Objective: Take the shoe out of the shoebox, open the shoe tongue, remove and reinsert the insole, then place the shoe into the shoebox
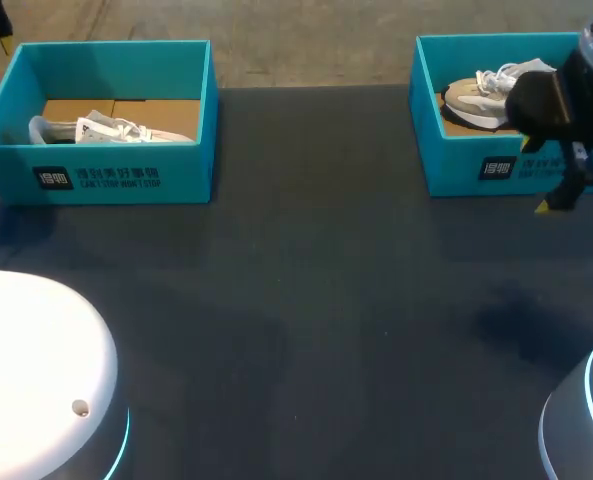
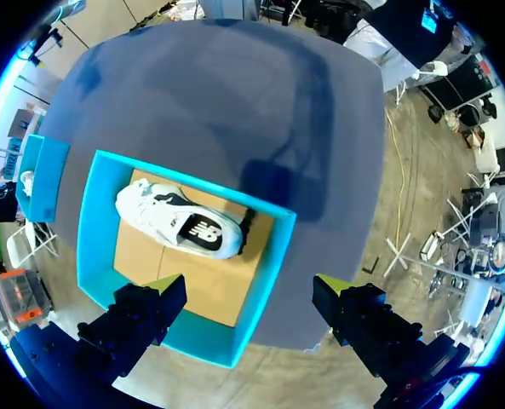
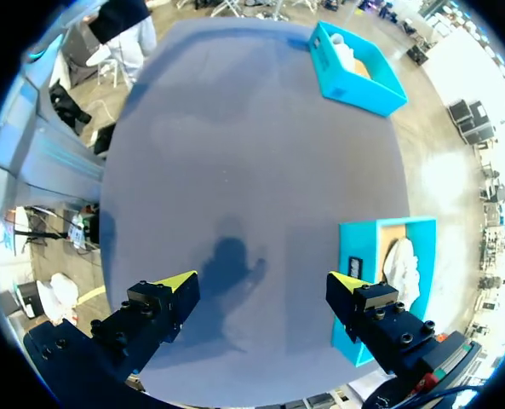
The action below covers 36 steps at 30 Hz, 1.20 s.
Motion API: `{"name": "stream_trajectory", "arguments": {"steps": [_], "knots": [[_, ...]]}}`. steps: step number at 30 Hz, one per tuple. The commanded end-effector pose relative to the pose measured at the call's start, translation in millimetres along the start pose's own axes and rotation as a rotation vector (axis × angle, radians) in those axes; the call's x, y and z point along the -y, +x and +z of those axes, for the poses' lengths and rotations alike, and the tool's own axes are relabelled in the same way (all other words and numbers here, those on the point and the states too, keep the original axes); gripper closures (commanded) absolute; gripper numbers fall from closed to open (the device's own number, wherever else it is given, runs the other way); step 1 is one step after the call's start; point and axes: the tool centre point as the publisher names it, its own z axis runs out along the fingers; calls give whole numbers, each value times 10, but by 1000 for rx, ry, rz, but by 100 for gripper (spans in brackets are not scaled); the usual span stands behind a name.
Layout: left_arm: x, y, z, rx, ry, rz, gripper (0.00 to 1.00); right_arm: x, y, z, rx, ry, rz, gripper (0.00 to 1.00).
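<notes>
A teal shoebox point(image 1: 106, 175) stands at the table's far left with a white shoe point(image 1: 106, 130) lying in it. A second teal shoebox point(image 1: 476, 165) at the far right holds a beige and white shoe point(image 1: 476, 95). My left gripper point(image 2: 248, 285) hovers open high over the left shoebox point(image 2: 107, 196), with the white shoe point(image 2: 180, 221) ahead of its fingers; in the head view only its tip point(image 1: 1, 40) shows. My right gripper point(image 3: 262, 281) is open above the bare table, with the right shoebox point(image 3: 358, 256) and its shoe point(image 3: 401, 264) beside one finger. It shows in the head view in front of that box point(image 1: 556, 195).
The dark table point(image 1: 306, 300) stretches wide between and in front of the two boxes. The white rounded bases of my arms sit at the near left point(image 1: 36, 370) and near right point(image 1: 586, 420) corners.
</notes>
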Motion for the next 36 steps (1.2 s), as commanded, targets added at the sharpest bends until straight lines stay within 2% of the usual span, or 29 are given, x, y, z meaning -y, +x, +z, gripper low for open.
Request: {"name": "stream_trajectory", "arguments": {"steps": [1,10,14,18,19,22,36], "knots": [[12,11,-7,-1,-2,2,0,167,-307,-1,-25,9,1,0],[12,11,-7,-1,-2,2,0,611,-947,-5,-37,87,-9,0],[12,11,-7,-1,-2,2,0,843,-1204,34,-46,84,104,0],[12,11,-7,-1,-2,2,0,981,-1486,84,16,35,293,0],[12,11,-7,-1,-2,2,0,1003,-1515,85,22,42,350,0],[12,11,-7,-1,-2,2,0,1100,-1604,74,110,-42,581,0],[12,11,-7,-1,-2,2,0,1100,-1604,74,110,-42,581,0]]}}
